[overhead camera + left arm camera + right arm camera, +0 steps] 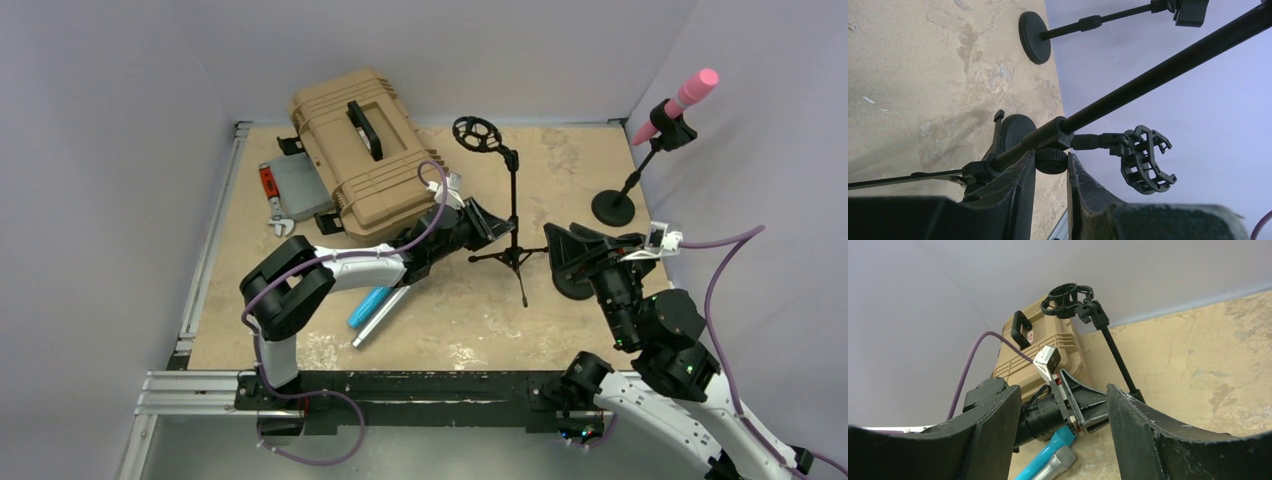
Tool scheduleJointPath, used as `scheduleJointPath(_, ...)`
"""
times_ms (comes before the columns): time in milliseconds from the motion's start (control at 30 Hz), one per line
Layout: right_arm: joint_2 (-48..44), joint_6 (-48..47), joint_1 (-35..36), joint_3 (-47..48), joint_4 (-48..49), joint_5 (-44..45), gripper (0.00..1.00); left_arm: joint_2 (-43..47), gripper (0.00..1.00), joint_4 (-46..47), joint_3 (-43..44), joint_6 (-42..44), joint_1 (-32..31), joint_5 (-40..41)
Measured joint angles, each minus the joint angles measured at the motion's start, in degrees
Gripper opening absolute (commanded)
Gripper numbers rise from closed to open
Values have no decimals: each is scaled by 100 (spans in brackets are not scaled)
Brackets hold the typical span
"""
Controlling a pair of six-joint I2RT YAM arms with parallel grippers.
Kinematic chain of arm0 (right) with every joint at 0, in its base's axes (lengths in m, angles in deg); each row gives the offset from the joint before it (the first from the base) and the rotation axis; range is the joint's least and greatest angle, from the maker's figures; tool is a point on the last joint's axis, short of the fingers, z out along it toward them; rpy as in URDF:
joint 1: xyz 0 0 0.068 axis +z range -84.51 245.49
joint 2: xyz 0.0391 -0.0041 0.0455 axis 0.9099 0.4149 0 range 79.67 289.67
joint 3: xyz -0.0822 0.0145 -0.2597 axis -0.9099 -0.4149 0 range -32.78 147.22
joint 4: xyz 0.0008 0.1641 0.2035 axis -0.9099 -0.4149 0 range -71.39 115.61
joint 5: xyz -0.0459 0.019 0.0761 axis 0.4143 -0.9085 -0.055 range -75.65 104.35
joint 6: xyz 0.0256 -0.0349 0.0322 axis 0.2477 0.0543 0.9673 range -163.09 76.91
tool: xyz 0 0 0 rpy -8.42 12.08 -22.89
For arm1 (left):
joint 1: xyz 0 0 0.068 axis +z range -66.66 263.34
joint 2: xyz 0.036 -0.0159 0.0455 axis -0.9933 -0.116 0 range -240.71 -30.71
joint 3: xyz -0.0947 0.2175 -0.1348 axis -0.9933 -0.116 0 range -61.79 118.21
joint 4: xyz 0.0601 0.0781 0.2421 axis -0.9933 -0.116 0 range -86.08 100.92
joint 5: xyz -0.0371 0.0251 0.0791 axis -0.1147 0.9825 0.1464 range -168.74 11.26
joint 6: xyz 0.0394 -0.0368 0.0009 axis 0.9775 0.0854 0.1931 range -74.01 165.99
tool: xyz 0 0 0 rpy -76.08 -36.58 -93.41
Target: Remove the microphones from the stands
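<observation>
The pink microphone sits tilted in the clip of a round-based stand at the far right, near the wall; neither gripper touches it. In the left wrist view that stand's base and clip show. My left gripper is at the tripod stand in the middle, shut on its clamp knob low on the pole. That tripod's shock mount is empty. My right gripper hangs open just right of the tripod, holding nothing.
A blue microphone and a silver one lie side by side on the table under my left arm. A tan hard case fills the back left, with a grey box and a wrench beside it.
</observation>
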Motion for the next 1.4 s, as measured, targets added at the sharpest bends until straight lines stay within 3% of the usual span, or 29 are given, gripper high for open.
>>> scheduleJointPath(100, 0, 0, 0, -2, 0, 0, 62, 44, 12, -79, 0, 107, 4, 28)
scheduleJointPath(267, 0, 0, 0, -4, 2, 0, 62, 201, 9, -286, 4, 713, 39, 319)
scheduleJointPath(600, 76, 4, 0, -94, 4, -2, 62, 275, 1, -715, 264, 2544, -354, 1307)
scheduleJointPath(867, 105, 24, 0, -111, 4, 0, 62, 225, 2, -916, 400, 3541, -780, 1650)
scheduleJointPath(967, 105, 22, 0, -111, 2, 4, 62, 199, 8, -935, 442, 3764, -831, 1700)
scheduleJointPath(1167, 105, -4, 0, -109, -131, 170, 63, 157, 37, -1014, 503, 4011, -949, 1823)
scheduleJointPath(1400, 96, -28, -2, -90, -345, 321, 63, 157, 50, -1381, 428, 4107, -957, 1991)
